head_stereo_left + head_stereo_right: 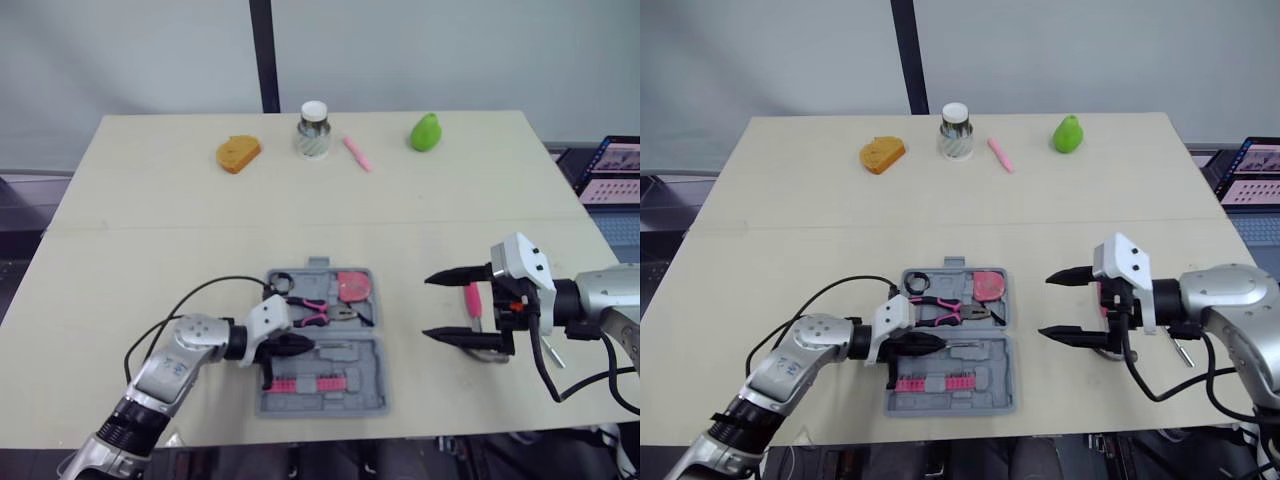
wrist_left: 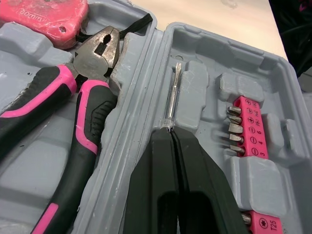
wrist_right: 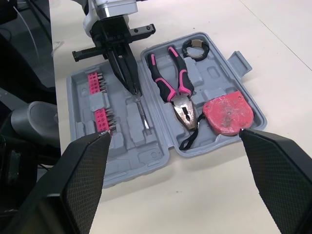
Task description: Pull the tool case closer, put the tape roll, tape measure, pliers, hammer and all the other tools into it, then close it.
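Tool case [image 1: 365,400] lies open near the front edge of the table [image 1: 150,200], nearer the robot's left arm, with the tape roll [image 1: 279,281], pliers [image 1: 315,312] and tape measure [image 1: 351,287] seated in its far half and pink bit holders [image 1: 305,383] in its near half. The left gripper [image 1: 305,342] reaches into the near half with its two fingers pressed together. The end of a slim metal shaft [image 2: 171,95] sits at their tips, seemingly pinched, and lies along its moulded slot. The next step looks like letting go of it there. To the right of the case, apart from it, a pink-handled tool that I take for the hammer [image 1: 472,298] rests on the bare table. Its long axis runs roughly away from the robot and what seems to be the metal head lies at the near end. The right gripper [image 1: 427,307] hovers over it, wide open and holding nothing. Its tips point toward the case and reach past the handle, so the right arm is clearly the nearer one. It would probably need to draw back and come down across the handle. A small metal piece [image 1: 553,352] lies further right.
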